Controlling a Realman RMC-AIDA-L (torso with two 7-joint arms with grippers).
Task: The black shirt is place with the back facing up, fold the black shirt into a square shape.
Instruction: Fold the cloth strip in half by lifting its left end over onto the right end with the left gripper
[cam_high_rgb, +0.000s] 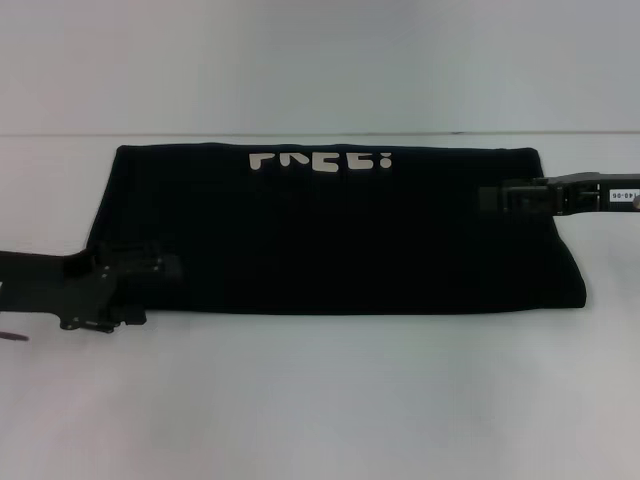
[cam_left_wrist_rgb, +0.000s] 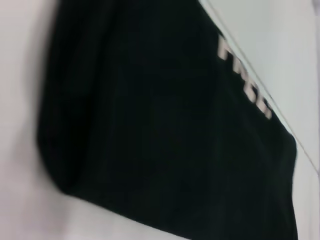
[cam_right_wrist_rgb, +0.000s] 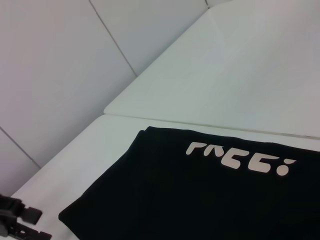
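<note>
The black shirt (cam_high_rgb: 340, 235) lies folded into a wide band across the white table, with the bottoms of white letters "FREE!" (cam_high_rgb: 320, 161) showing along its far edge. My left gripper (cam_high_rgb: 135, 268) is over the shirt's near left corner, black against the black fabric. Over the shirt's right end, near the far side, my right gripper (cam_high_rgb: 497, 197) reaches in from the right. In the left wrist view the shirt (cam_left_wrist_rgb: 165, 130) fills most of the picture. The right wrist view shows the shirt (cam_right_wrist_rgb: 200, 200) with its lettering (cam_right_wrist_rgb: 237, 159), and the left gripper (cam_right_wrist_rgb: 20, 220) beside its left end.
The white table (cam_high_rgb: 320, 400) extends in front of the shirt and on both sides. A pale wall (cam_high_rgb: 320, 60) rises just behind the table's far edge, close to the shirt's lettered side.
</note>
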